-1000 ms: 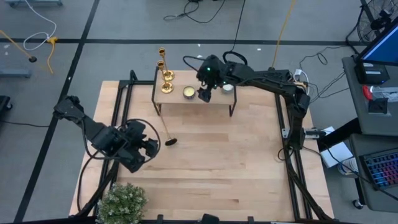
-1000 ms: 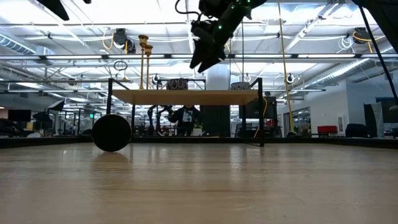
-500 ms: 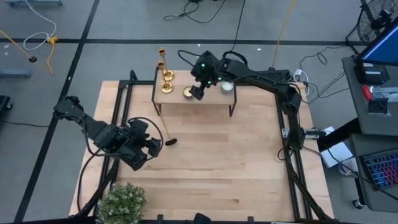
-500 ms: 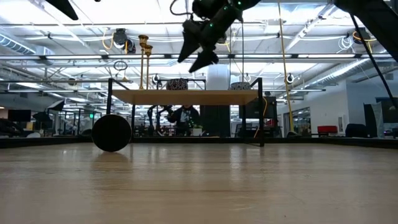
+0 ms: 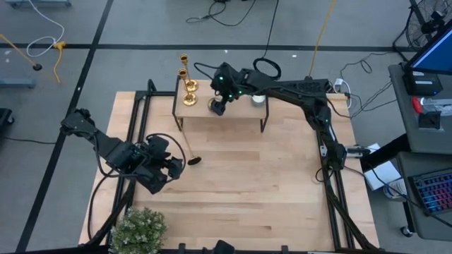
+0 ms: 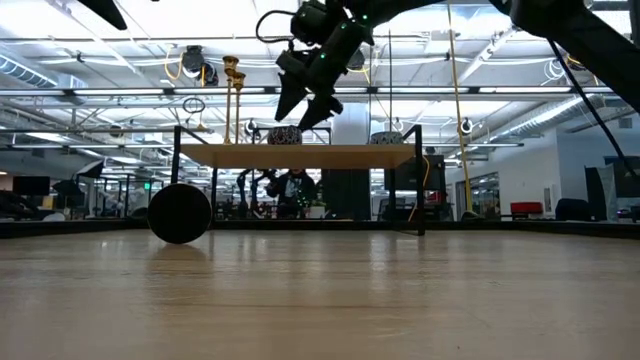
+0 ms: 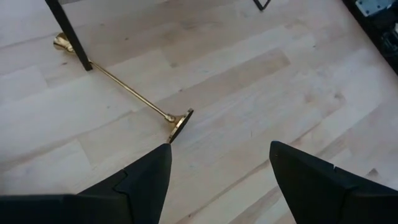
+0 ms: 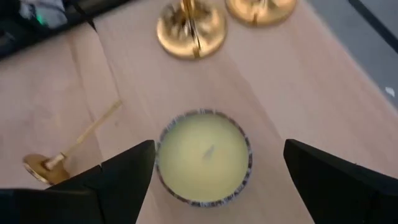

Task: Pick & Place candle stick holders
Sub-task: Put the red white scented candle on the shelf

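Observation:
Two gold candle stick holders (image 5: 187, 86) stand upright on their round bases (image 8: 189, 28) at the left end of a small raised shelf (image 5: 240, 113). A third candle stick holder (image 7: 127, 90) lies on the table, resting on its base rim (image 7: 182, 121) and cup end (image 7: 61, 42); its stem passes the shelf's front left leg. My left gripper (image 7: 217, 162) hovers open above the table just left of that base. My right gripper (image 8: 217, 152) hangs open over a yellow candle (image 8: 204, 155) on the shelf, right of the standing holders, and touches nothing.
A white candle (image 5: 258, 99) sits farther right on the shelf. The shelf's black legs (image 7: 68, 34) stand on the table. A potted plant (image 5: 138, 229) is at the near left corner. Black frame rails (image 5: 134, 127) run along both table sides. Bare wood lies mid-table.
My right gripper has moved toward the table's left along the shelf, from right of the yellow candle to over it, nearer the standing holders, and its wrist has rolled. The holders and my left gripper have stayed where they were.

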You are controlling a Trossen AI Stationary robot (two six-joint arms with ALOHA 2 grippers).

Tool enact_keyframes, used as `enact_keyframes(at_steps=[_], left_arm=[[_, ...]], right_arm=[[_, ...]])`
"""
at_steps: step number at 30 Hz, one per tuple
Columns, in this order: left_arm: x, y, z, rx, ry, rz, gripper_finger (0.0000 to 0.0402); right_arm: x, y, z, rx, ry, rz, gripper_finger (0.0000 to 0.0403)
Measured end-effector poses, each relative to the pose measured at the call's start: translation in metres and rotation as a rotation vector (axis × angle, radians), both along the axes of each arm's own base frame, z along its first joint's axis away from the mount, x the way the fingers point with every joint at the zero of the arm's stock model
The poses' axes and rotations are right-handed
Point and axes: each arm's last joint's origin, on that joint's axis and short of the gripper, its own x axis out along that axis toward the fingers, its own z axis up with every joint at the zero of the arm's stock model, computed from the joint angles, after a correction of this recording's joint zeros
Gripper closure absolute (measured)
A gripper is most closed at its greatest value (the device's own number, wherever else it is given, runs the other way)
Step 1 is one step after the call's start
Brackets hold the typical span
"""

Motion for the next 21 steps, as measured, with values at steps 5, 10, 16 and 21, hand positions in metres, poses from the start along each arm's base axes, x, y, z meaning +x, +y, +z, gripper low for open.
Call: enact_keyframes(at_steps=[5,10,16,21], left_arm=[[-0.0001,-0.0001,0.0000,0.008,0.006,-0.013,0.0128],[-0.0001,0.0000,0.0000,0.008,0.006,-0.013,0.0128],[-0.0001,0.0000,0.0000,0.008,0.006,-0.013,0.0128],[-0.0001,0.0000,0.0000,0.009,0.006,-0.013,0.0128]], right_arm=[[0.0014,-0.0001,0.0036,0.014,-0.038,-0.008,0.0048],[0.0018,0.0014,0.0029,0.038,-0.040,-0.005,0.0048],[0.0045,0.0046,0.0040,0.037,-0.058,-0.004,0.0048],[0.0062,0.0084,0.0037,0.030,-0.056,0.007,0.0048]])
